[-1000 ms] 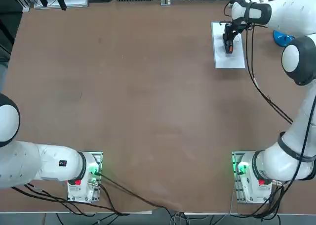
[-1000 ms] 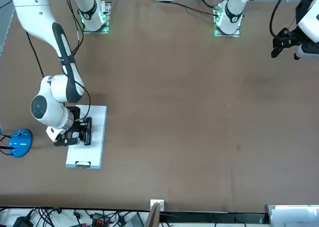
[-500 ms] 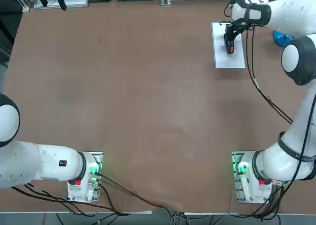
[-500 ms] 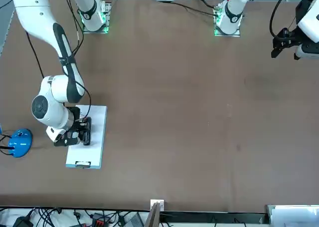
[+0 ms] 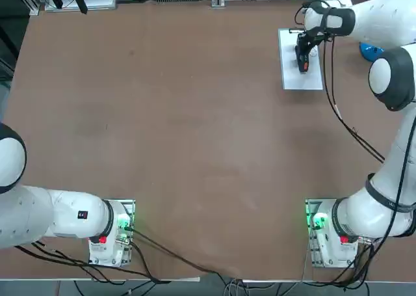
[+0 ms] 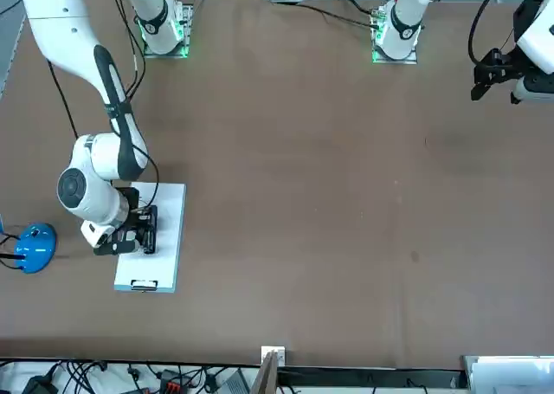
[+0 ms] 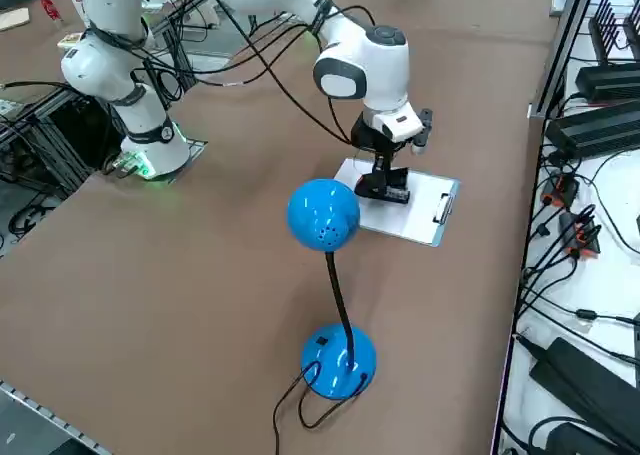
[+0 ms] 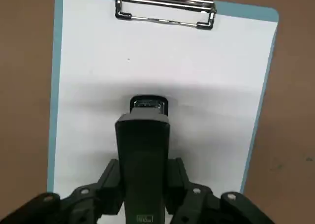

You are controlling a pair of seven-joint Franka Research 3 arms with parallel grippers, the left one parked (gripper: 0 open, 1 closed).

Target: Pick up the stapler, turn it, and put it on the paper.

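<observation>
Barely shifted over the last second: right gripper (image 8: 143, 204) fingers still clamped on the stapler (image 8: 143, 150), now resting on the paper (image 8: 162, 71), release pending.

Brown table (image 5: 182, 127) under paper (image 5: 311, 78), blue lamp (image 7: 338, 360)

Bright, even light; soft shadows

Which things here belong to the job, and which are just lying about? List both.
Job: stapler, held between the jaws of the right gripper over the paper; the paper's clip.

Lying about: blue lamp on the table.
</observation>
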